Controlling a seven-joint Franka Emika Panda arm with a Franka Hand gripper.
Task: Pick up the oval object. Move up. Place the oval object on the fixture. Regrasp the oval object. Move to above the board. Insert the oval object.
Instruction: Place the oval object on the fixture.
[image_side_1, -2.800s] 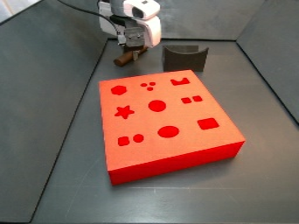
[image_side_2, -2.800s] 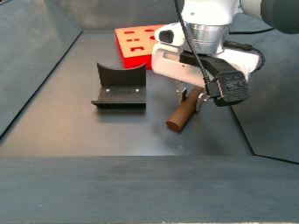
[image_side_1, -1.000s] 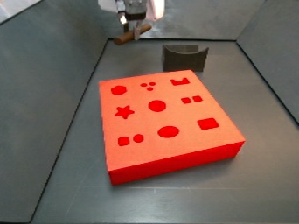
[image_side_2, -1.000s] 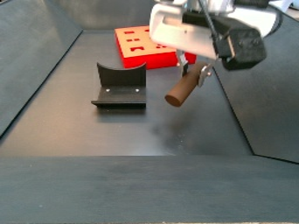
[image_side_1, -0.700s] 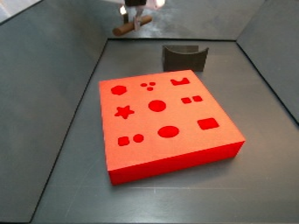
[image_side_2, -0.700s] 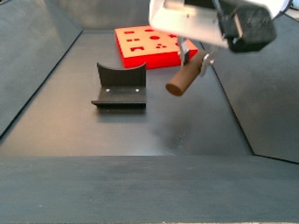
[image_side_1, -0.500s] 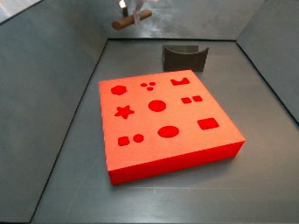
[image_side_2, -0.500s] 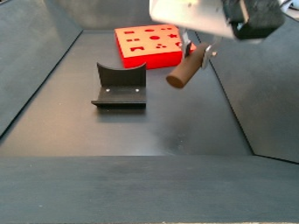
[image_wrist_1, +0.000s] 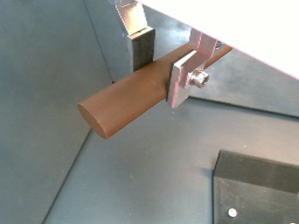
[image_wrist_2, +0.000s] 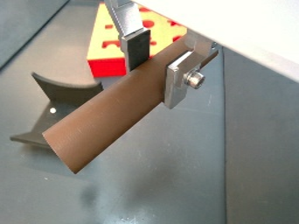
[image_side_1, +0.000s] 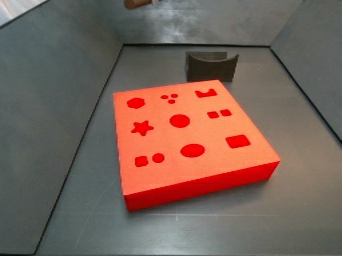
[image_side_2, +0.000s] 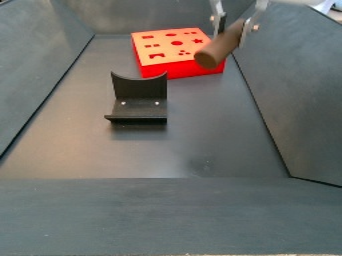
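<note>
Your gripper (image_wrist_1: 163, 61) clamps the peg (image_wrist_1: 131, 101) high over the floor, seemingly well apart from fixture (image_side_2: 136, 99) and board (image_side_2: 171, 52).

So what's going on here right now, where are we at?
The gripper is shut on the oval object, holding it tilted in the air, well above the floor. In a side view the peg hangs high near the board. The fixture stands empty, so the placing step is not yet done.
</note>
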